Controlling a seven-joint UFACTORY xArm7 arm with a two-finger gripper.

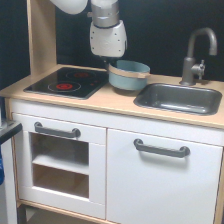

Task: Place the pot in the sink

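Note:
The light blue-grey pot (129, 76) with a tan band below its rim is over the wooden counter, between the stovetop and the sink, slightly tilted. My gripper (110, 63) comes down from the white wrist onto the pot's left rim. Its dark fingers are mostly hidden by the rim and look closed on it. The pot's base is at or just above the counter; I cannot tell if it touches. The sink (210, 102) is a dark grey basin to the exterior view's right of the pot, with a grey curved faucet (196, 52) behind it.
A black stovetop (67, 82) with red rings lies to the exterior view's left of the pot. A wooden side post (41, 35) rises at the back left. White cabinet doors with grey handles (161, 148) are below the counter.

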